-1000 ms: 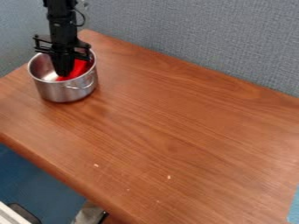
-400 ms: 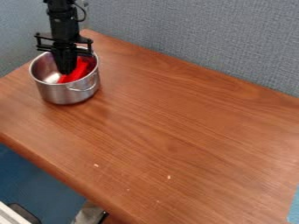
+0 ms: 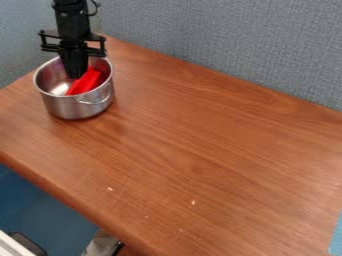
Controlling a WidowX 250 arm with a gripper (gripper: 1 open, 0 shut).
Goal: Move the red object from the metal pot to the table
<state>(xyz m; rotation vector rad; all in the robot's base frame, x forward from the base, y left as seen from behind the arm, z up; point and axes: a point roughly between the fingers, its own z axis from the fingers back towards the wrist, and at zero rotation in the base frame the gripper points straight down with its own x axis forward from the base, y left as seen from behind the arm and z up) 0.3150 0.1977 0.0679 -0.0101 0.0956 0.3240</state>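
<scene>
The metal pot [image 3: 64,104] stands on the table [image 3: 201,135] near its far left corner. My black gripper [image 3: 79,70] points straight down into the pot's mouth. It is shut on the upper end of the red object [image 3: 92,80], which slants down to the left inside the pot, just above its bottom. The fingertips are in view inside the pot.
A blue-grey wall runs close behind the pot and the table's far edge. The wooden top stretches wide to the right and toward the front of the pot. The table's left and front edges drop off to a blue floor.
The gripper has risen a little inside the pot. The pot has stayed in place.
</scene>
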